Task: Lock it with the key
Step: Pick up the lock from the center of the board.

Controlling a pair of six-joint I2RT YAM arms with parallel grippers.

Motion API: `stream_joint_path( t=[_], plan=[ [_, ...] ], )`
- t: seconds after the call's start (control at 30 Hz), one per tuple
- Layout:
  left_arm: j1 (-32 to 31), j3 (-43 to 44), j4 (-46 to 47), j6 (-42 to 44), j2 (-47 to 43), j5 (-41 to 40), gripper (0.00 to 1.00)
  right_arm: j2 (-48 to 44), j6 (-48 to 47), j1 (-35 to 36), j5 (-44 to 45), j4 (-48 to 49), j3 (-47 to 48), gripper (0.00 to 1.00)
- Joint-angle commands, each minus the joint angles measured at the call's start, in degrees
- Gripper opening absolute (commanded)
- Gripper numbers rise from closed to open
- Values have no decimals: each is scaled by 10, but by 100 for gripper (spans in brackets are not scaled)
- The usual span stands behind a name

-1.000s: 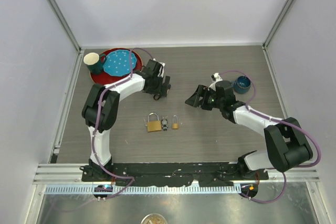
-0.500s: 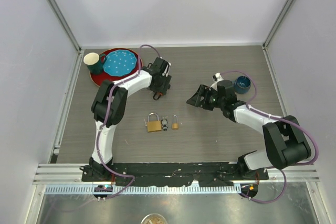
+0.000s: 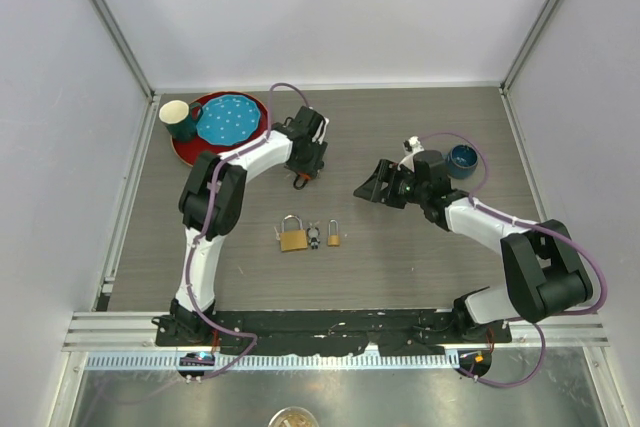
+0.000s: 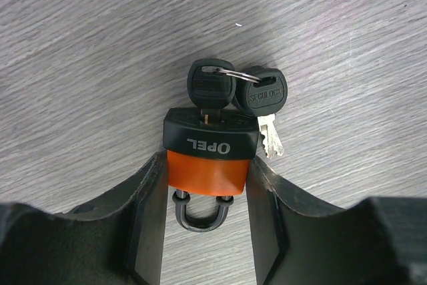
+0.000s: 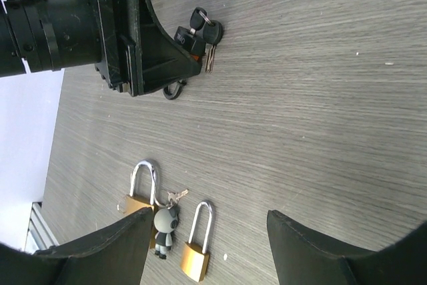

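The left hand [image 4: 208, 165] is closed on the orange padlock [image 4: 211, 143], one finger pressed against each side of its body. The lock lies flat on the desk [image 4: 347, 45], a little left of its middle. A black-headed key [image 4: 210, 88] sits in the keyhole, with a spare key [image 4: 263, 96] ringed beside it. The right hand [image 3: 368, 190] hangs open to the right, apart from the lock. A large brass padlock [image 3: 292, 238] and a small brass padlock [image 3: 334, 238] lie closer to the arms' bases.
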Motion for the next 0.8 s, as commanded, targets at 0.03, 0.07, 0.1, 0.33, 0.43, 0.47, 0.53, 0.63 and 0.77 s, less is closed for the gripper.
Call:
stream_joint_path(
  t=[0.03, 0.07, 0.1, 0.33, 0.43, 0.47, 0.53, 0.63, 0.77],
  plan=[
    [2, 1, 1, -36, -43, 30, 0, -32, -23, -2, -19, -13, 39, 75],
    [7, -1, 5, -57, -55, 50, 0, -37, -24, -2, -19, -18, 42, 75],
    [7, -6, 8, -67, -67, 74, 0, -44, -26, -2, -19, -23, 46, 75],
    [10, -88, 117, -184, -210, 160, 0, -94, -16, -2, -18, -47, 69, 75],
    [10, -141, 179, -249, -278, 167, 0, -119, -4, -2, -19, -36, 70, 75],
    [12, -156, 196, -265, -298, 172, 0, -127, 2, -2, -21, -31, 73, 75],
    [14, -199, 246, -315, -348, 171, 0, -134, 10, -2, -30, -20, 75, 75],
    [15, -259, 311, -378, -413, 153, 0, -144, 30, -1, -54, 13, 75, 75],
    [15, -334, 392, -438, -484, 122, 0, -138, 64, 6, -83, 62, 82, 75]
  ],
)
